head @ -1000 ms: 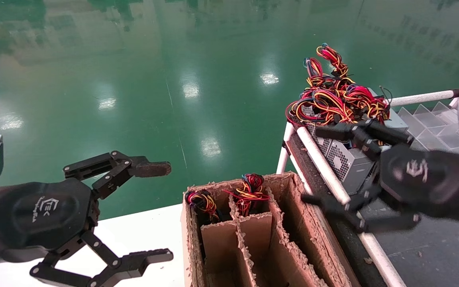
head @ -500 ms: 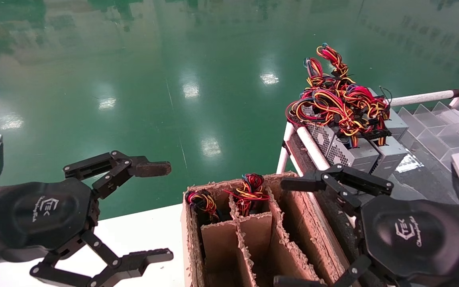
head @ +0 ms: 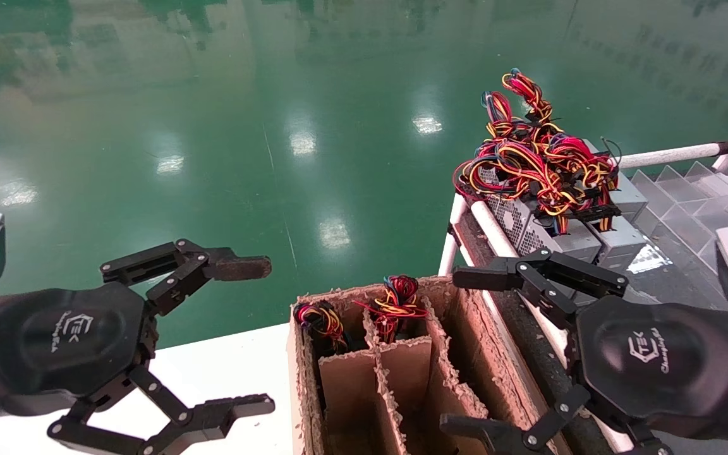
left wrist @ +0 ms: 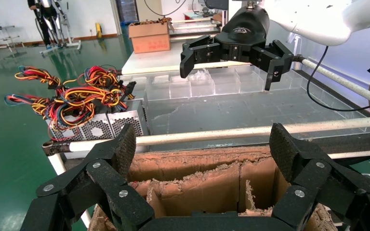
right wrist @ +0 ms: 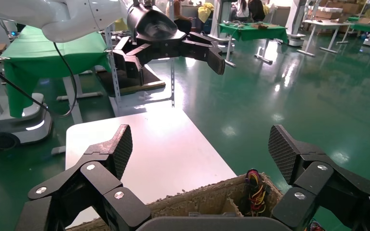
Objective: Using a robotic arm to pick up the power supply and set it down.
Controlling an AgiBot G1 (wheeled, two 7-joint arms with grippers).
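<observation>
Pretty clearly a factory floor or robotics workshop: glossy green floor [head: 275, 114] reflecting ceiling lights, a white-pipe rack [head: 515, 259] with silver power supplies [head: 553, 243] and their tangled red, yellow and black wires [head: 534, 158], plus a rough cardboard divider box [head: 402, 373] sitting by a white tabletop [right wrist: 154, 144]. The wrist views show more benches under green cloths [right wrist: 43, 53], cardboard cartons [left wrist: 149, 36] and people standing around in the background [right wrist: 248, 9].
</observation>
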